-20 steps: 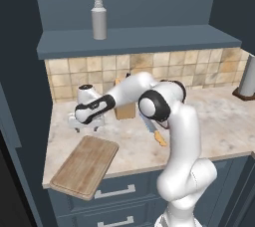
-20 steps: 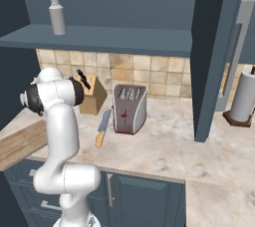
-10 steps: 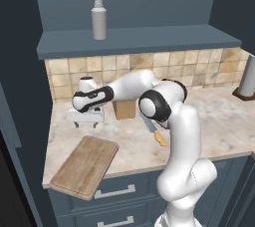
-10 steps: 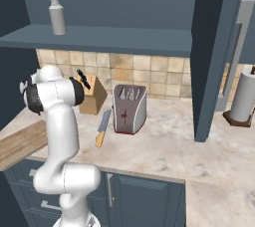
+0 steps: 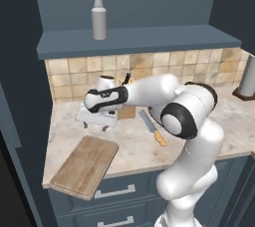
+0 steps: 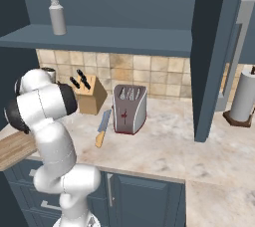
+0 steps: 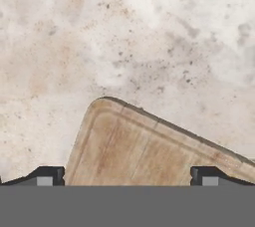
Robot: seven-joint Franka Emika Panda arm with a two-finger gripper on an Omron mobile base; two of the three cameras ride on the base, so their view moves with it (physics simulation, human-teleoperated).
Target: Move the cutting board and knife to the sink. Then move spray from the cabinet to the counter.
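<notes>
Marbled counter (image 5: 209,126) carries your first job: the cutting board (image 5: 85,166) lies at its front edge, just below the gripper (image 5: 104,127), jaws apart over its corner. Behind the board, the knife (image 5: 152,127) waits. Lower onto the board's edge next.

Board, knife and spray at rest

Cutting board (image 5: 85,166) flat at counter (image 5: 209,121) edge; knife (image 5: 152,128) at its 2 o'clock; spray (image 5: 99,12) upright on cabinet (image 5: 144,39) ledge.
</notes>
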